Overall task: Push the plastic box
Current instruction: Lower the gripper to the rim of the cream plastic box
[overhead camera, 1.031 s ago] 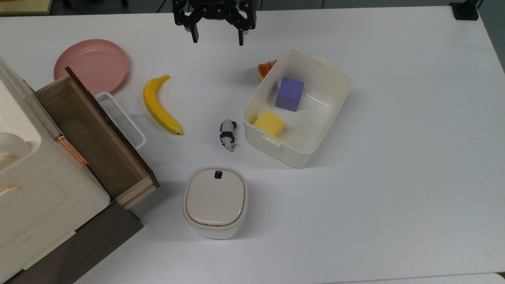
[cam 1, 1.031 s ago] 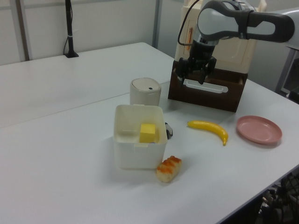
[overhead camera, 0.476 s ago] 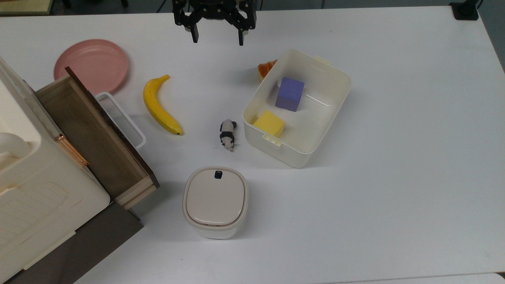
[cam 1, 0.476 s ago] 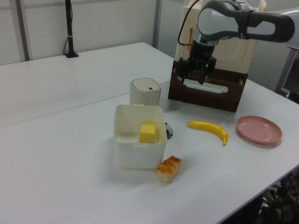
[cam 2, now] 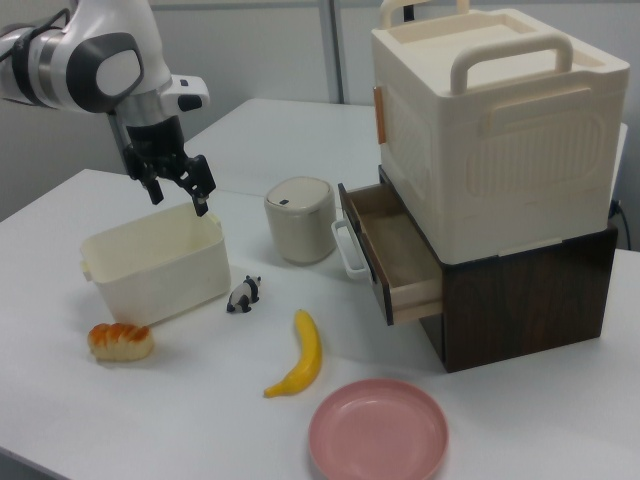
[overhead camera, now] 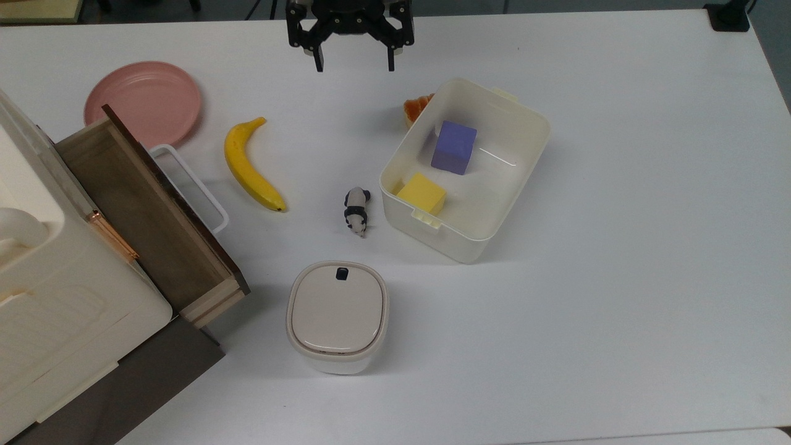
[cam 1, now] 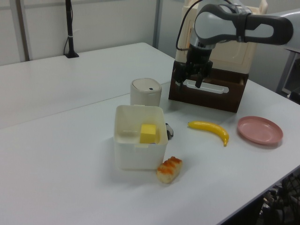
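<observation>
The plastic box (overhead camera: 488, 185) is a cream-white lidless tub right of centre in the top view, holding a purple cube (overhead camera: 454, 147) and a yellow cube (overhead camera: 421, 193). It also shows as the plastic box (cam 1: 140, 157) in the left view and the plastic box (cam 2: 155, 275) in the right view. My gripper (overhead camera: 355, 65) hangs open and empty at the table's far edge, above and to the top view's left of the box. The gripper (cam 2: 180, 200) floats over the box's far end in the right view, apart from it, and the gripper (cam 1: 191, 83) stands before the cabinet in the left view.
A bread roll (overhead camera: 417, 106) lies against the box's far corner. A panda toy (overhead camera: 356, 211), a banana (overhead camera: 250, 167) and a pink plate (overhead camera: 143, 102) lie to the top view's left. A lidded round container (overhead camera: 337, 315) stands nearer. The cabinet's open drawer (overhead camera: 142, 210) juts out.
The gripper has shifted slightly toward the top view's right, closer to the box, still open. Nothing on the table has moved.
</observation>
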### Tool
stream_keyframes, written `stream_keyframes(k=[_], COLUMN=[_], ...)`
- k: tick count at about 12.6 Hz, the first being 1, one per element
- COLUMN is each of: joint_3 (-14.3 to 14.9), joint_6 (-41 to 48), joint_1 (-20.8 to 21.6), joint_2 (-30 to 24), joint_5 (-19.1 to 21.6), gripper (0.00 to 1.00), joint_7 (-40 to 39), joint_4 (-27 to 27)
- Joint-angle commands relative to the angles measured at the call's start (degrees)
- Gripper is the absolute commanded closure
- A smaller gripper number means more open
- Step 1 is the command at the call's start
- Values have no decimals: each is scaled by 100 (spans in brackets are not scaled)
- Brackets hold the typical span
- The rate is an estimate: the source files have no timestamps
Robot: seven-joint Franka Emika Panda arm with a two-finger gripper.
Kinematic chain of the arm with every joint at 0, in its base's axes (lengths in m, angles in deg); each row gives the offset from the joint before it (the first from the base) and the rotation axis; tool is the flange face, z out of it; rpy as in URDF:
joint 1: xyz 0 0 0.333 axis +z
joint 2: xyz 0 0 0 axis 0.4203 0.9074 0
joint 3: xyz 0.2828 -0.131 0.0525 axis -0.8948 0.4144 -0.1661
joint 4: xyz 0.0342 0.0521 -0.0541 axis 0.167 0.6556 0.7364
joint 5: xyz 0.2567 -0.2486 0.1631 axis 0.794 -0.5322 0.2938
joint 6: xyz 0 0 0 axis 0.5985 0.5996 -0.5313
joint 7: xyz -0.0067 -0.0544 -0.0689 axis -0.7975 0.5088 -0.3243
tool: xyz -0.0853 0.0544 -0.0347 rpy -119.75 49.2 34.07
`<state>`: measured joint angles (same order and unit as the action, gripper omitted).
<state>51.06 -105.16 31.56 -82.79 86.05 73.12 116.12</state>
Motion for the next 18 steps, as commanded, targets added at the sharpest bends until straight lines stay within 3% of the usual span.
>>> stream_keyframes(k=[1, 4, 7, 12, 15, 18], joint_3=[51, 15, 15, 15, -2, -11], joint_6=[32, 24, 6, -696, -706, -706], joint_1=[121, 129, 121, 331, 393, 516], joint_2=[67, 120, 226, 296, 480, 630], joint_5=[75, 75, 40, -443, -759, -795], gripper=[0, 0, 0, 0, 0, 0], joint_7=[-1051, -2122, -3870, -4218, -4235, -4218], joint_4=[114, 271, 334, 922, 940, 931])
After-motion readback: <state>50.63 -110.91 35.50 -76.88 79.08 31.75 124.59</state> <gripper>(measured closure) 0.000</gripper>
